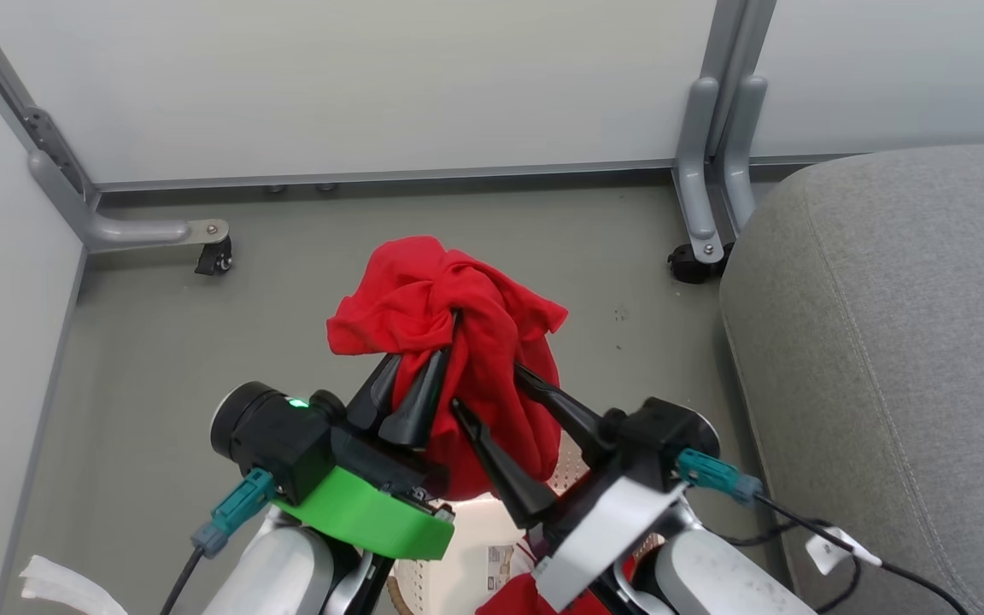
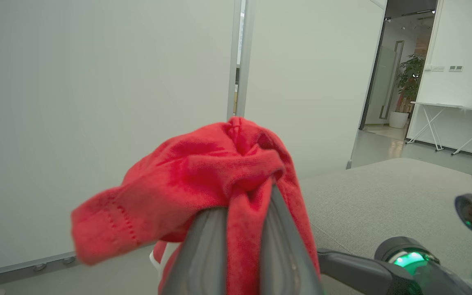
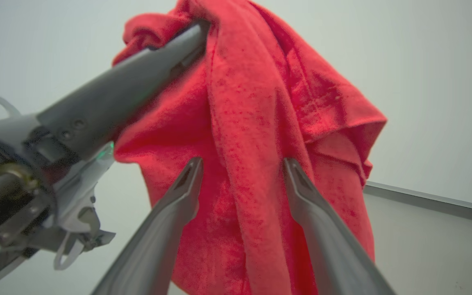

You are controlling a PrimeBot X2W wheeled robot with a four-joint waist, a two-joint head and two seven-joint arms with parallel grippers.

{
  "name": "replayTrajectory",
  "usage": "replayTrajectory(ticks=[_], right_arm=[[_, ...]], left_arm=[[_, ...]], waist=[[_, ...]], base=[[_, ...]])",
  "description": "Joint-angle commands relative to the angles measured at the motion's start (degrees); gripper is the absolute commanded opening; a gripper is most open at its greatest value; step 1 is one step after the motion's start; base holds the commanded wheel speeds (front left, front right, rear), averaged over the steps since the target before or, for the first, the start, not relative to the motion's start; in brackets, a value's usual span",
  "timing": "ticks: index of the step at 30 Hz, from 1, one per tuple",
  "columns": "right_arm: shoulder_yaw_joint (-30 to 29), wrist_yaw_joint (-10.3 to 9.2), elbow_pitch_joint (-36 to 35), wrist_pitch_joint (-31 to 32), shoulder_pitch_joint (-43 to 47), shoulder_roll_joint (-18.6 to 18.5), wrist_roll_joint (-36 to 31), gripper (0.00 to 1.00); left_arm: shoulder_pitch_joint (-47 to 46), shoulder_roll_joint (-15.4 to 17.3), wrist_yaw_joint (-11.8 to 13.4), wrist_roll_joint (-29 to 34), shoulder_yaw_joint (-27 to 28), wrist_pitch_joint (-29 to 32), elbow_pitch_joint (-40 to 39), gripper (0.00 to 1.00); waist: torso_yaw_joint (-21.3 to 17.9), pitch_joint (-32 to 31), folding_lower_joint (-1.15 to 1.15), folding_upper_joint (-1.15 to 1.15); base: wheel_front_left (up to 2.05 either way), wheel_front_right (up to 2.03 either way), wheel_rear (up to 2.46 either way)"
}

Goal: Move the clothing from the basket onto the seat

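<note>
A bright red piece of clothing [image 1: 449, 316] hangs bunched in the air, with my left gripper [image 1: 432, 354] shut on its upper folds. In the left wrist view the cloth [image 2: 203, 176] is pinched between that gripper's [image 2: 246, 205] two fingers. My right gripper [image 1: 485, 385] is open, one finger on each side of the hanging cloth [image 3: 260, 123], as the right wrist view [image 3: 242, 162] shows. Directly below, the cream-white basket [image 1: 458, 564] holds more red fabric [image 1: 513, 596]. The grey seat [image 1: 885, 342] lies to the right.
Pale partition walls [image 1: 372, 85] close off the back and left. Their grey metal feet with casters [image 1: 214, 254] [image 1: 697, 260] stand on the grey floor. A white tagged cable [image 1: 834, 547] trails by the seat. White cloth [image 1: 56, 585] lies at the lower left.
</note>
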Motion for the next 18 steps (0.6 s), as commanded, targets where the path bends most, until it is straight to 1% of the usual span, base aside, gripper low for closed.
replayTrajectory(ticks=[1,6,7,8,9,10,11,18], right_arm=[[0.8,0.01,1.5,-0.4,-1.6,0.0,0.7,1.0],[3.9,0.01,6.3,-1.5,-5.8,0.2,2.2,1.0],[4.4,0.01,7.1,-1.5,-6.2,0.2,2.3,0.61],[4.9,0.01,7.8,-1.6,-6.7,0.2,2.7,0.44],[5.2,0.01,8.4,-1.7,-7.2,0.3,2.7,0.36],[5.6,0.01,9.0,-1.9,-7.7,0.3,3.0,0.15],[5.8,0.01,9.5,-2.0,-8.0,0.3,3.2,0.0],[7.3,0.01,11.5,-3.0,-9.4,0.3,5.0,0.0]], left_arm=[[-0.8,0.0,-0.3,0.3,-0.1,0.0,0.0,0.0],[-0.6,-0.1,-0.2,0.3,-0.8,0.0,-0.2,0.0],[-0.5,-0.1,-0.2,0.3,-0.9,0.0,-0.2,0.0],[-0.5,0.0,-0.1,0.3,-0.9,0.0,-0.3,0.0],[-0.5,0.0,0.0,0.3,-0.9,0.0,-0.3,0.0],[-0.4,0.0,0.1,0.3,-1.0,-0.1,-0.4,0.0],[-0.4,0.0,0.1,0.2,-1.0,-0.1,-0.4,0.0],[-0.1,0.1,0.5,0.0,-1.2,-0.4,-0.5,0.0]], waist=[[0.3,0.2,0.0,0.0],[0.8,0.2,0.0,0.0],[0.8,0.3,0.0,0.0],[0.8,0.3,0.0,0.0],[0.8,0.3,0.0,0.0],[0.8,0.3,0.0,0.0],[0.8,0.2,0.0,0.0],[0.6,-0.1,0.0,0.0]], base=[[0.0,0.0,0.0],[0.0,0.0,0.0],[0.0,0.0,0.0],[0.0,0.0,0.0],[0.0,0.0,0.0],[0.0,0.0,0.0],[0.0,0.0,0.0],[0.0,0.0,0.0]])
